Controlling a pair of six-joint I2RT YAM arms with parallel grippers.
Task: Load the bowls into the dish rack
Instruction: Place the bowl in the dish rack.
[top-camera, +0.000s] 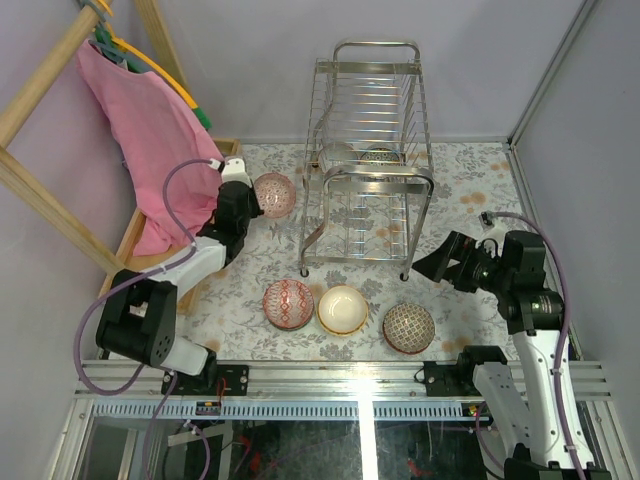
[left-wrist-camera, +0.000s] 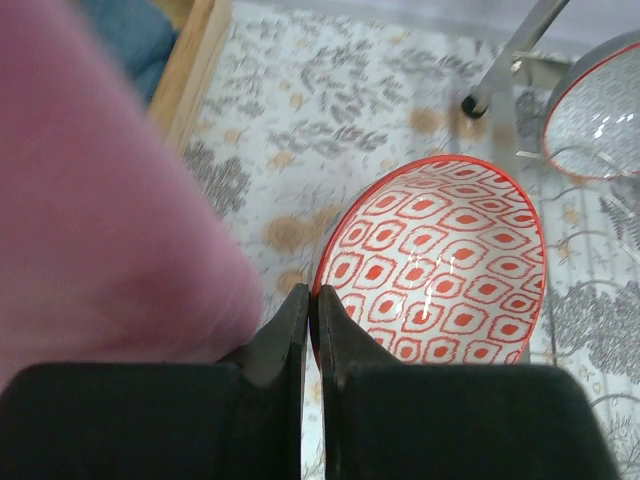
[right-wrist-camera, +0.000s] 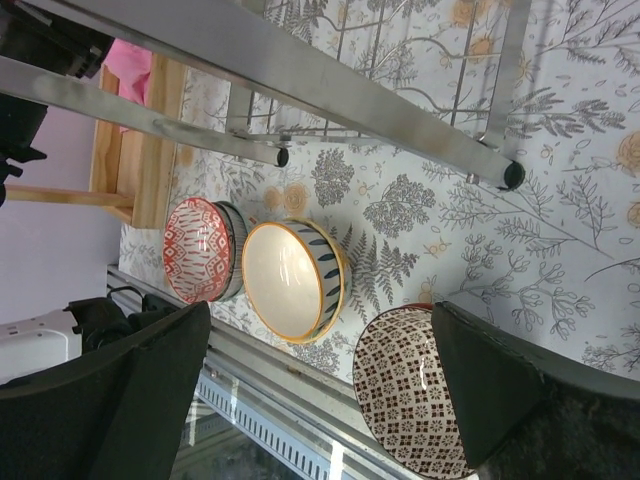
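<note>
My left gripper (top-camera: 255, 200) (left-wrist-camera: 312, 295) is shut on the rim of a red-and-white patterned bowl (top-camera: 275, 194) (left-wrist-camera: 440, 265), held tilted just left of the dish rack (top-camera: 368, 160). The chrome dish rack stands at the table's centre back, and a grey bowl (top-camera: 378, 155) (left-wrist-camera: 598, 112) sits in its lower tier. Two stacks of bowls and a single bowl lie in a row in front of the rack: a red-white one (top-camera: 288, 303) (right-wrist-camera: 195, 250), a cream one (top-camera: 343, 309) (right-wrist-camera: 285, 280) and a dark-red checked one (top-camera: 408, 327) (right-wrist-camera: 405, 395). My right gripper (top-camera: 432, 263) (right-wrist-camera: 320, 308) hangs open to the right of the rack, above the checked bowl, holding nothing.
A pink cloth (top-camera: 145, 120) (left-wrist-camera: 90, 200) hangs from a wooden frame (top-camera: 40, 75) at the left, over a shallow wooden tray (top-camera: 135, 240). The rack's legs (right-wrist-camera: 300, 80) stand close to my right gripper. A metal rail (top-camera: 350, 375) runs along the near table edge.
</note>
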